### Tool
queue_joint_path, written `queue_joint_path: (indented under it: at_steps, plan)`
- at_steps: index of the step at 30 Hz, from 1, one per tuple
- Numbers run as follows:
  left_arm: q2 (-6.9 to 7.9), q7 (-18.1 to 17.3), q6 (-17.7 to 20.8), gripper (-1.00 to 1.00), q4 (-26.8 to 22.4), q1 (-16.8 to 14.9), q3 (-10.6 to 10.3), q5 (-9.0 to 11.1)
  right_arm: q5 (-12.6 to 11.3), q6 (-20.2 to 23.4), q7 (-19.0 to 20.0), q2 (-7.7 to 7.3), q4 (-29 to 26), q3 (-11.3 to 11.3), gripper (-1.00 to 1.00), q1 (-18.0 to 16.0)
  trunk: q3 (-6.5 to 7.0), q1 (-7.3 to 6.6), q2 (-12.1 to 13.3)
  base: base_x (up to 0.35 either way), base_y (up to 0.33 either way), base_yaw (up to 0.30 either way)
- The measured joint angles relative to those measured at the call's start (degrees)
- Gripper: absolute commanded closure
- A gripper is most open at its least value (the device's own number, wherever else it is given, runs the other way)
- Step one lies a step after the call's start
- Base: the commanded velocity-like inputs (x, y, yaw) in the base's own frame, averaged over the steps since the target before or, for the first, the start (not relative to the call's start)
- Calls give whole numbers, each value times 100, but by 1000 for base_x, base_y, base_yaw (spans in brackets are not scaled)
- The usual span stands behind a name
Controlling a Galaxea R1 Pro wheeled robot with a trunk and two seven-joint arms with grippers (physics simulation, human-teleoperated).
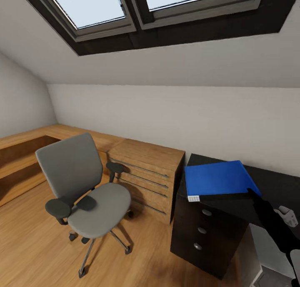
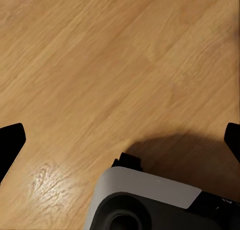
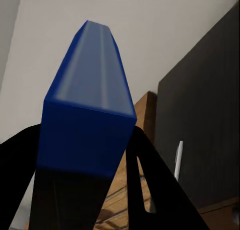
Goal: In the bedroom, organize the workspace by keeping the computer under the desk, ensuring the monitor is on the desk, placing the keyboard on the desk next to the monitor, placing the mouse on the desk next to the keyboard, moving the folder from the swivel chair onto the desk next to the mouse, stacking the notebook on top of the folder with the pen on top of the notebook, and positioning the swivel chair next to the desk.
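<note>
Folder lies flat over desk, gripped by right end effector.

Overhead, a skylight in a dark frame is letting pale daylight in through the sloped ceiling. A grey wall is running along below it. Against that wall a light wooden low cabinet with long slim handles on its drawer fronts is standing, and it is joining a wooden shelf unit that is turning the corner. The wooden floor is stretching out in warm planks, catching a soft sheen.
</note>
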Motion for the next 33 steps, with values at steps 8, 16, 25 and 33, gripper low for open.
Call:
queue_joint_path:
  at_steps: [8, 16, 25, 33]
  plan:
    - [-1, 7, -165, -100, 72, 0, 5, -5, 1, 0, 0, -15, 0, -16, 100, 0, 17, 0, 0, 0, 0, -276]
    - [-1, 12, -192, -100, 76, 0, 6, -4, 2, 0, -7, -18, 0, -59, 100, 0, 34, 0, 0, 0, 0, -283]
    - [-9, 15, -571, -100, 150, 0, 6, 2, 2, 0, -9, -18, 0, -149, 100, 0, 53, 0, 0, 0, 0, -284]
    - [-10, 15, -686, -100, 206, 0, 6, 4, 2, 1, -9, -18, 0, -172, 100, 0, 69, 0, 0, 0, 0, -284]
